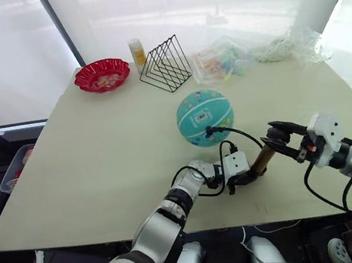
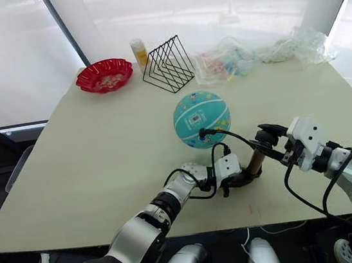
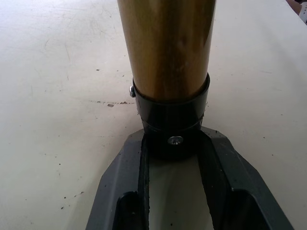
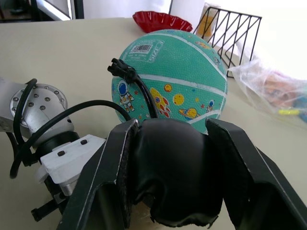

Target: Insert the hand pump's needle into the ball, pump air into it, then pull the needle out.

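The round teal ball (image 1: 205, 117) rests near the middle of the table (image 1: 90, 169). The hand pump (image 1: 263, 158), a bronze cylinder, stands tilted on the table just in front of the ball. My left gripper (image 1: 249, 175) is shut on the pump's black bottom cap (image 3: 172, 127). My right gripper (image 1: 279, 138) is shut on the black handle (image 4: 172, 172) at the pump's top. The thin black hose (image 1: 237, 131) loops from the pump to the ball, where its end fitting (image 4: 122, 70) sits against the ball's skin. The needle itself is hidden at that fitting.
At the table's far edge stand a red scalloped bowl (image 1: 101, 74), a small yellow bottle (image 1: 137, 52), a black wire rack (image 1: 165, 63) and crumpled clear plastic bags (image 1: 228, 60). A bin (image 1: 13, 170) sits on the floor to the left.
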`<action>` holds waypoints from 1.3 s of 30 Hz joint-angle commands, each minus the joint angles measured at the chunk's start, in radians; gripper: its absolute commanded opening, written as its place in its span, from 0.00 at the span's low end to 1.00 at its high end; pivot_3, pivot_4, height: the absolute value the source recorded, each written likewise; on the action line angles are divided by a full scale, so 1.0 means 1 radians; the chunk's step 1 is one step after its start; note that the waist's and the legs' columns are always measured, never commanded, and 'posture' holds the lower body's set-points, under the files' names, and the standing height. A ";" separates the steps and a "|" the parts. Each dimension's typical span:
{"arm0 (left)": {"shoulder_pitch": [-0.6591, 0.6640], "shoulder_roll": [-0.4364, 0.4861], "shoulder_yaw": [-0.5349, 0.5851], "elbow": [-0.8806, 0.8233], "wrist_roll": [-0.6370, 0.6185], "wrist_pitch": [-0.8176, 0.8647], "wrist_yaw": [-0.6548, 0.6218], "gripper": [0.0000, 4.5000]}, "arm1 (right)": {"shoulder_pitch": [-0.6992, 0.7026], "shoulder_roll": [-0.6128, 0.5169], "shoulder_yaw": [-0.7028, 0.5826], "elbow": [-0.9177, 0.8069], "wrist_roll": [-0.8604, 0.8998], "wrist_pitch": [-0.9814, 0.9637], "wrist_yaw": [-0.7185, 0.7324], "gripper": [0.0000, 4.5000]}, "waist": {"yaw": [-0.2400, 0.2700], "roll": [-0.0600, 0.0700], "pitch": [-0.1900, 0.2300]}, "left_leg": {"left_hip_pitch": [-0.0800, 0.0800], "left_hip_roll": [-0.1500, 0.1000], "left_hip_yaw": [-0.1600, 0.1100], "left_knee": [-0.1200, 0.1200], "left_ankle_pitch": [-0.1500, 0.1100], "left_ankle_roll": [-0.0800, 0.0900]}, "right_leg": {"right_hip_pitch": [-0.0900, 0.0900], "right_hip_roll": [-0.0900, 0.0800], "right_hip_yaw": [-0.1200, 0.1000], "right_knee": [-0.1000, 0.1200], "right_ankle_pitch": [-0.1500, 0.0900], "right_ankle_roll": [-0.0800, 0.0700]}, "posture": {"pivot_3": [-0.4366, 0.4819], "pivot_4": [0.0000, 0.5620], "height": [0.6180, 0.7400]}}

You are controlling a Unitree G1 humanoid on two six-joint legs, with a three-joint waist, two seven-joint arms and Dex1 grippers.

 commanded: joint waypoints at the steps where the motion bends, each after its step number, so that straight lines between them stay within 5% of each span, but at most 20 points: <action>1: 0.067 0.029 -0.063 0.121 0.087 0.078 0.004 0.24 | -0.112 -0.114 -0.236 -0.114 0.192 0.120 -0.025 0.42 | 0.001 0.007 0.004 | -0.002 0.000 0.000 0.000 0.000 0.000 | -0.002 0.000 0.000 0.000 0.000 0.000 | 0.48 0.27 1.00; 9: 0.070 0.026 -0.066 0.118 0.090 0.074 0.000 0.24 | -0.223 -0.259 -0.435 -0.116 0.354 0.283 -0.047 0.42 | 0.022 0.007 0.013 | -0.012 -0.002 0.000 0.004 0.001 0.001 | -0.011 -0.001 0.000 0.000 0.002 0.000 | 0.48 0.27 1.00; 16: 0.070 0.028 -0.066 0.118 0.090 0.073 -0.004 0.24 | -0.288 -0.293 -0.484 -0.100 0.405 0.351 -0.064 0.42 | 0.023 0.006 0.016 | -0.013 -0.002 0.000 0.004 0.000 0.000 | -0.011 -0.001 -0.001 0.000 0.002 0.000 | 0.48 0.27 1.00; 25: 0.074 0.026 -0.064 0.117 0.089 0.075 -0.003 0.24 | 0.023 -0.117 -0.207 -0.142 0.150 0.203 -0.032 0.42 | 0.016 -0.007 0.000 | -0.006 0.000 0.000 0.001 0.000 0.000 | -0.006 0.001 -0.001 -0.001 0.001 0.001 | 0.48 0.27 1.00; 32: 0.074 0.027 -0.065 0.115 0.088 0.078 0.001 0.24 | 0.078 0.025 0.056 -0.012 -0.045 0.030 -0.045 0.42 | -0.006 -0.017 -0.010 | 0.000 0.004 0.000 -0.003 -0.001 -0.002 | 0.004 0.001 -0.002 -0.001 -0.002 -0.004 | 0.48 0.27 1.00; 39: 0.076 0.032 -0.063 0.115 0.089 0.077 0.004 0.24 | 0.083 0.106 0.144 0.074 -0.117 -0.049 -0.044 0.42 | 0.000 -0.011 -0.013 | 0.007 0.004 -0.001 -0.005 -0.001 -0.002 | 0.002 0.003 -0.002 -0.001 -0.001 -0.003 | 0.48 0.27 1.00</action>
